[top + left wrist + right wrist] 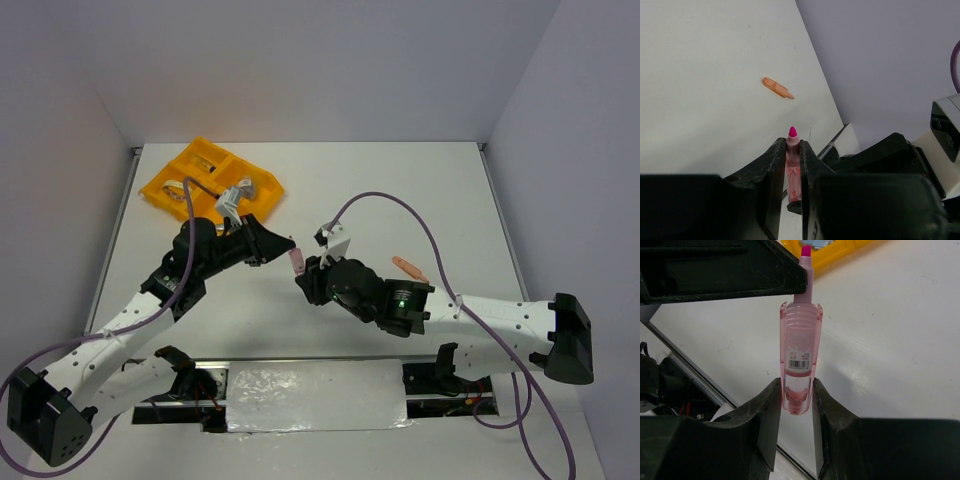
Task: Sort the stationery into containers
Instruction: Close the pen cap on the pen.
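Observation:
A pink marker piece [297,262] hangs above the table's middle, held between both grippers. My left gripper [285,247] is shut on its upper part; in the left wrist view [793,145] the magenta tip [792,132] sticks out past the fingertips. My right gripper [303,275] is closed on its clear pink lower end, and the right wrist view [797,390] shows both fingers touching the piece [800,340]. An orange piece [408,267] lies on the table to the right and also shows in the left wrist view [777,88]. The orange-yellow tray [210,150] sits at the back left.
A beige tape ring [178,190] lies in the tray, and other contents show too, such as a clear-grey item at its right. Purple cables loop over both arms. A metal rail runs along the near table edge [310,365]. Grey walls close in the table's sides.

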Tool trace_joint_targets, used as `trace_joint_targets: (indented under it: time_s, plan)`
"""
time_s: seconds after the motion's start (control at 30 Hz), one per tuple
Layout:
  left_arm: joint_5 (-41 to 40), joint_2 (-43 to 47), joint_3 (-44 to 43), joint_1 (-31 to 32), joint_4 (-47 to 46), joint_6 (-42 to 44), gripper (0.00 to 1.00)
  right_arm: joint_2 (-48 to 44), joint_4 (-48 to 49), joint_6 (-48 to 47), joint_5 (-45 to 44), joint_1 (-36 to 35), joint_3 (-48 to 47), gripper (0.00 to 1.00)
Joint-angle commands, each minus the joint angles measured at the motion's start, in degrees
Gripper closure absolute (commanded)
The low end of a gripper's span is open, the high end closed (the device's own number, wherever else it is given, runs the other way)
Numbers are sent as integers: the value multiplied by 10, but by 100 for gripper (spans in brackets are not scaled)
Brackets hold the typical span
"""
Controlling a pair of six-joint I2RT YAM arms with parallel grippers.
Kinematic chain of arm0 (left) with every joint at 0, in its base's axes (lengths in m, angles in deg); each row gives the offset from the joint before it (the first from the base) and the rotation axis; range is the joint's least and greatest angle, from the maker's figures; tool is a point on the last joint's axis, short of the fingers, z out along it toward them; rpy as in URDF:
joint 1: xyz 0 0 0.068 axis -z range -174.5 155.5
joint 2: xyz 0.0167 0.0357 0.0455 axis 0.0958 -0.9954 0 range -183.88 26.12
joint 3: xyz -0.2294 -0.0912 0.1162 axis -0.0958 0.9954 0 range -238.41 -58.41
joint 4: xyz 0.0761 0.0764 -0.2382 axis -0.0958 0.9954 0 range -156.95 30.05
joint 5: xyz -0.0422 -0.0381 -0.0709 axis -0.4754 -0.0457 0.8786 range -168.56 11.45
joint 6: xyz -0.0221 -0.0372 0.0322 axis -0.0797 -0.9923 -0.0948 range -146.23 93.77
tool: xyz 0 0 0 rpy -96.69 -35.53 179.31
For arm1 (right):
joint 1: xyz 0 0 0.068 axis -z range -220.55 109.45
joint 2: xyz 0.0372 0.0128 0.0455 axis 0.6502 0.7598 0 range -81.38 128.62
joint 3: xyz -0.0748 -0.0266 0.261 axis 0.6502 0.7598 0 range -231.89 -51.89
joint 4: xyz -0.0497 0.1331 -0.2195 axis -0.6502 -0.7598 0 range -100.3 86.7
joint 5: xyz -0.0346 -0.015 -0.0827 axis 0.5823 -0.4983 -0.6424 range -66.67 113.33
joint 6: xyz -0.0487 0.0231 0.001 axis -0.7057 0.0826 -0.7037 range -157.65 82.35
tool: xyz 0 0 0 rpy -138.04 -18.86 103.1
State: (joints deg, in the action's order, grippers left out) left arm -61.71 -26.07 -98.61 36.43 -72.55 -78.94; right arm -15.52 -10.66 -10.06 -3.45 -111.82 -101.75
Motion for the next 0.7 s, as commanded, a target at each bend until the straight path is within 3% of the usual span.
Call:
trace_joint_targets:
  time_s: [0.0,0.07,0.1,0.3,0.4,0.53,0.67]
  plan:
    - [18,-4,0,3,-52,5,74,-10,4,0,2,-5,-22,100]
    - [12,-4,1,3,-49,8,73,-12,5,-1,6,-5,-20,100]
    - [8,-5,0,3,-46,10,66,-12,5,0,8,-4,-20,100]
    - [-3,-10,0,3,-37,15,49,-18,8,3,8,-5,-16,100]
    - [-1,-11,3,3,-43,14,64,-20,9,4,9,-4,-14,100]
    - [5,-10,9,3,-60,10,65,-21,13,3,19,-4,-13,100]
    - [14,-9,15,3,-83,9,80,-22,29,0,38,-5,-8,100]
